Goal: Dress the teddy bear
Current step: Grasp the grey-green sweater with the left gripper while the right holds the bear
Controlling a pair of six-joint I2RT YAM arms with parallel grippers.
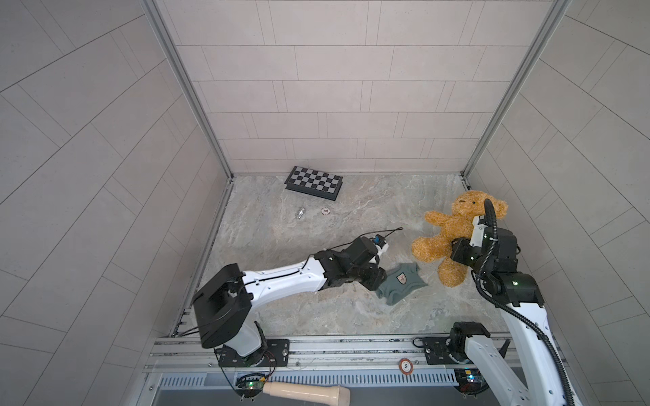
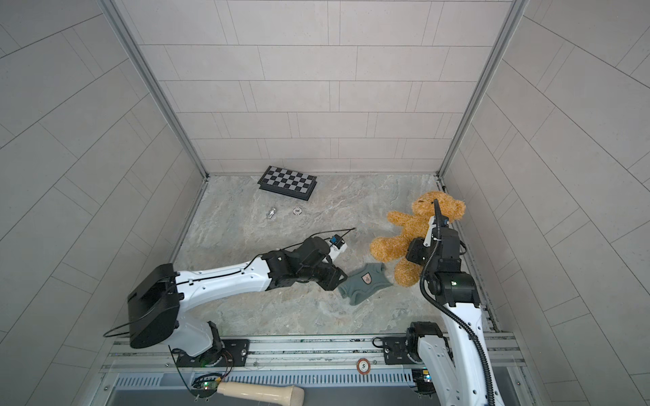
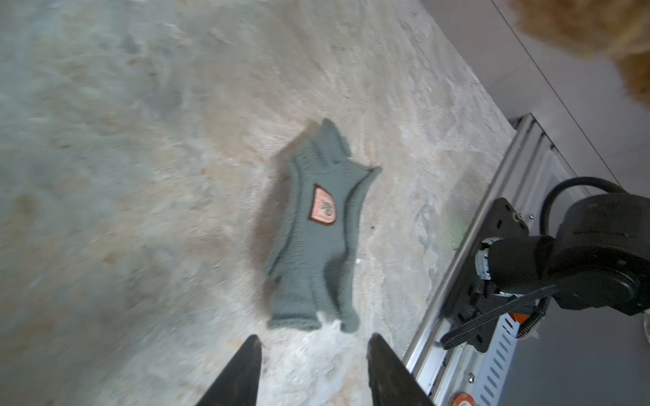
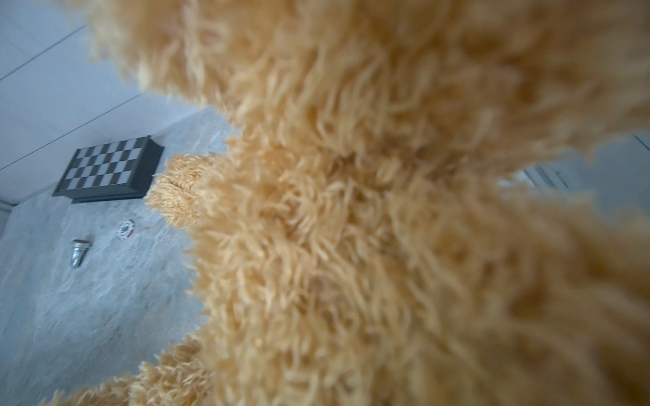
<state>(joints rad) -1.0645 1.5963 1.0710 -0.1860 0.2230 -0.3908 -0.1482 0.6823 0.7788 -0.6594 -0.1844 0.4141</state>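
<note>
Your left gripper hovers low over the marble-look table, black fingers spread apart with nothing between them; just ahead of the tips, not touching, lies the near end of a grey-green knitted sweater with a shield badge, flat on the table, its long axis running away from the fingers almost in line with them; in both top views the sweater lies at 3 o'clock from this gripper, slanting roughly from 8 to 2 o'clock. Your right gripper is sunk in the fur of the teddy bear; its wrist view shows little but golden pile, the fingers are hidden, and you cannot tell whether they are clenched on the toy or merely pressed into it; the bear is at about 3 o'clock on the table, head toward 1 o'clock, legs toward 7, one foot near the sweater's far end but apart from it; it wears nothing yet. The left arm is the nearer to the garment, the right to the bear; the coming pinch likely turns on closing that short gap straight ahead. The only container, a closed chessboard case at 12 o'clock, hides its contents; a poker chip and a small metal piece lie loose at its 6 o'clock.
</note>
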